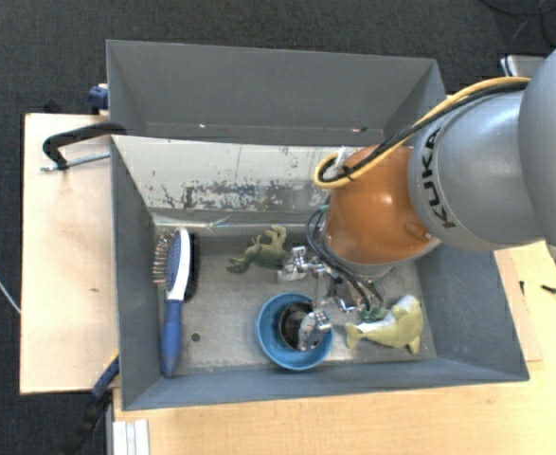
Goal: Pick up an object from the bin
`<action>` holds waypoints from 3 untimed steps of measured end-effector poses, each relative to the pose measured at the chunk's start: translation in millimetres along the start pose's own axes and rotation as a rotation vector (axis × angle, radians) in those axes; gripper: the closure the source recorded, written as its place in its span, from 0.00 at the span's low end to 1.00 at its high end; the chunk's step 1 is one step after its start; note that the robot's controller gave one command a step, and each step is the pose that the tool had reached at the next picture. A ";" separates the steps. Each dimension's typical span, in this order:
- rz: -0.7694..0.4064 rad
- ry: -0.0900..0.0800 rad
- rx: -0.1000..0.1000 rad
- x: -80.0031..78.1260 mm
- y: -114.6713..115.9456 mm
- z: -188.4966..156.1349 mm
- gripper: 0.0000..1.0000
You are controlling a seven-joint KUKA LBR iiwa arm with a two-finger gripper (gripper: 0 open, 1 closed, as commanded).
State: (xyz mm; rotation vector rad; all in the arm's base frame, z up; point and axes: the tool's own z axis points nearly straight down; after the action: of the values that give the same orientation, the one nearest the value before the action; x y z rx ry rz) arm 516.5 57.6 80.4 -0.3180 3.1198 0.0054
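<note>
Arm above the blue bowl; jaws' state can't be told.
You risk clipping its rim and tipping it.

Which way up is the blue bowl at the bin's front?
Upright: the blue bowl shows its round rim and dark inside facing up, beneath the gripper.

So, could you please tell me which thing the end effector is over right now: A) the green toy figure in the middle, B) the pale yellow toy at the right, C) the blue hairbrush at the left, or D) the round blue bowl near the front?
D: the end effector sits within the outline of the round blue bowl, over its dark middle.
</note>
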 end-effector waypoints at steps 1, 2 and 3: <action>0.076 -0.002 -0.002 3.1 -5.2 2.1 0.00; 0.075 0.001 0.000 1.4 -3.2 0.4 0.00; 0.075 0.016 -0.002 3.7 -1.9 -0.8 1.00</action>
State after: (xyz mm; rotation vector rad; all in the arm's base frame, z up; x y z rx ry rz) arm 513.3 54.9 81.1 -0.2023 3.1457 0.0068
